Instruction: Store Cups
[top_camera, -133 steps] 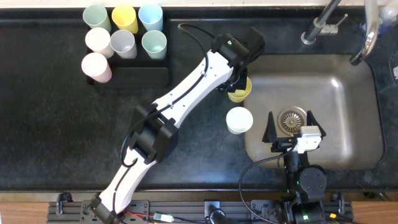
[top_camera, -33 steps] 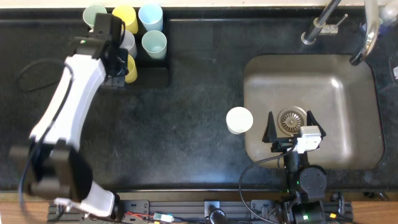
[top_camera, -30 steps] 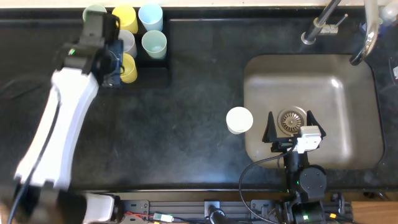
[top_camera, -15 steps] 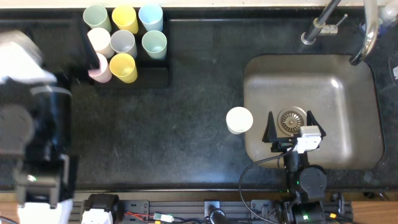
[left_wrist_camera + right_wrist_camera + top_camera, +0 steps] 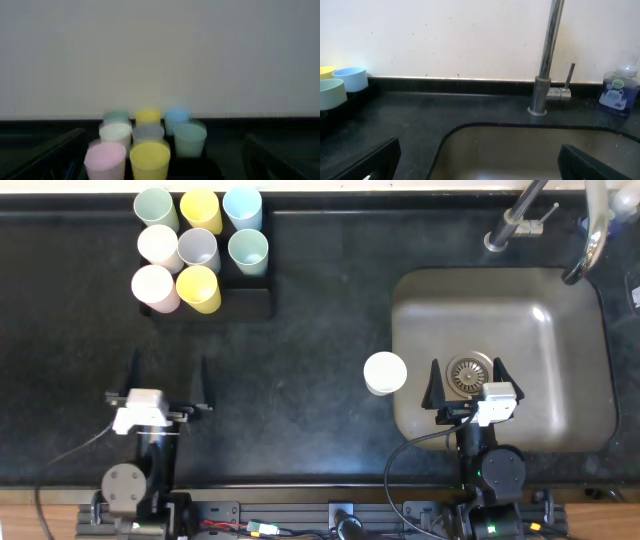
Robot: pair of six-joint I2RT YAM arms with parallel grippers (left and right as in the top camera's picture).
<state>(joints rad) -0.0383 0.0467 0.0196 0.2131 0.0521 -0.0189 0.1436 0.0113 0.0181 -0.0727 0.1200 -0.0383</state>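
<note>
Dark speckled tabletop (image 5: 300, 410), pale wall (image 5: 445, 35) behind it. Steel sink (image 5: 560, 330) sunk into the right side. Tap (image 5: 547, 60) at the sink's back rim, blue soap bottle (image 5: 619, 92) near it.

Black rack (image 5: 250, 305) at far left corner, eight cups standing in it, mouths up:
- Back row: pale green cup (image 5: 155, 205), yellow cup (image 5: 200, 208), blue cup (image 5: 242, 205).
- Middle row: white cup (image 5: 160, 245), grey cup (image 5: 198, 250), teal cup (image 5: 248, 250).
- Front row: pink cup (image 5: 153, 285), second yellow cup (image 5: 198, 288).

Loose white cup (image 5: 385, 373) standing on tabletop just beside sink's left rim, well apart from rack.

Left gripper (image 5: 168, 375) near its base, facing rack, fingers spread wide and empty. Right gripper (image 5: 465, 375) over near part of sink, fingers likewise apart, gripping nothing. Sink rim between it and loose white cup.
</note>
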